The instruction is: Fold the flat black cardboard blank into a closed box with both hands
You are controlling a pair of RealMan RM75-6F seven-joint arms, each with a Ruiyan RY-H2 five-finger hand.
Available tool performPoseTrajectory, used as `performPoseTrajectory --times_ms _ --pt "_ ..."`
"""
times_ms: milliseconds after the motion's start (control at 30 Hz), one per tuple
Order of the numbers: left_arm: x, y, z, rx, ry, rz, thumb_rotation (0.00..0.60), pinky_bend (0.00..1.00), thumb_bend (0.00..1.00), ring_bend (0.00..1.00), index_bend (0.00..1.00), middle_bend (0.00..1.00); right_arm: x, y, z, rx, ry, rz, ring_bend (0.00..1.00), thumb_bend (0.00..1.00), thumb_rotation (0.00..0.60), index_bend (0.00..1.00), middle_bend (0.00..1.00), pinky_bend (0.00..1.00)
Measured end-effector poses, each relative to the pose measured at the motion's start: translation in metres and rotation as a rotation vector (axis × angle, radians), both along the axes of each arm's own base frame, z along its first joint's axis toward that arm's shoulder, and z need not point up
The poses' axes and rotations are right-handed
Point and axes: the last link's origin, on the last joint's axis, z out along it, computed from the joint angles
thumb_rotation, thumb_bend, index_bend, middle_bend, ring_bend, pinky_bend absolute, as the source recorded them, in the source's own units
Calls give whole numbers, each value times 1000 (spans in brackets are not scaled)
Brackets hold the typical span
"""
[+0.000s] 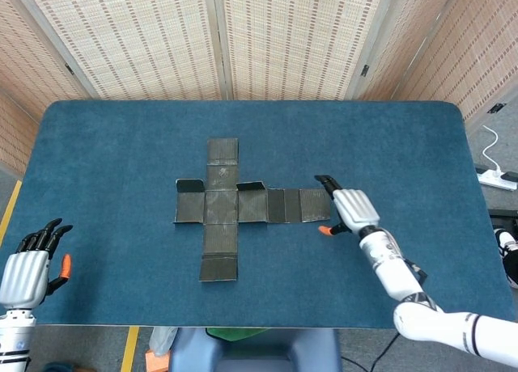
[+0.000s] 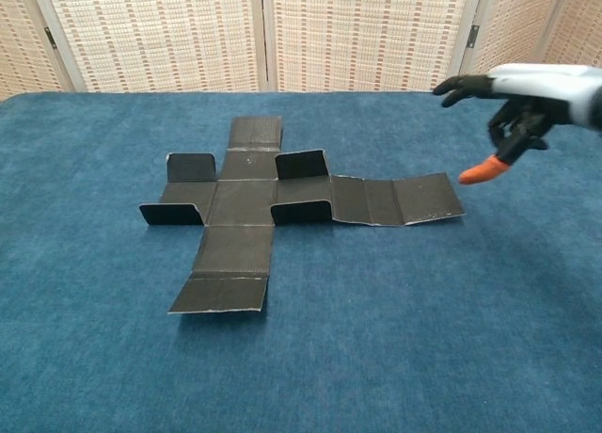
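The black cardboard blank [image 1: 235, 205] lies flat and cross-shaped on the blue table [image 1: 380, 145], with small side flaps standing up near its middle; the chest view shows the blank [image 2: 282, 207] too. My right hand [image 1: 346, 208] hovers above the table just right of the blank's long right arm, fingers spread, holding nothing; in the chest view this hand [image 2: 515, 96] is in the air above the flap's right end. My left hand [image 1: 29, 263] stays at the table's near left corner, far from the blank, fingers apart and empty.
Woven folding screens [image 1: 218, 32] stand behind the table's far edge. A white power strip [image 1: 500, 176] lies on the floor to the right. Bare blue cloth surrounds the blank on all sides.
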Motion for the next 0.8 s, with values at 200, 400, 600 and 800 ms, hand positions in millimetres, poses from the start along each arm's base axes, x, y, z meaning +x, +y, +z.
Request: performPoseTrajectory --times_ms 200,400,600,800 --pt "-3 1 -1 -11 -4 11 600 204 565 216 253 216 43 -22 -60 83 -3 18 704 0 600 0 26 847" --pt "-6 2 1 -11 -8 22 600 204 566 216 253 216 74 -28 -103 123 8 74 750 32 600 3 155 891" --pt "-9 2 1 -16 -12 34 600 204 566 216 253 209 83 -30 -126 99 33 121 817 140 600 242 391 951" --pt "-10 2 2 -22 -16 42 600 201 565 202 254 202 87 -35 -138 47 39 157 862 225 600 475 539 993"
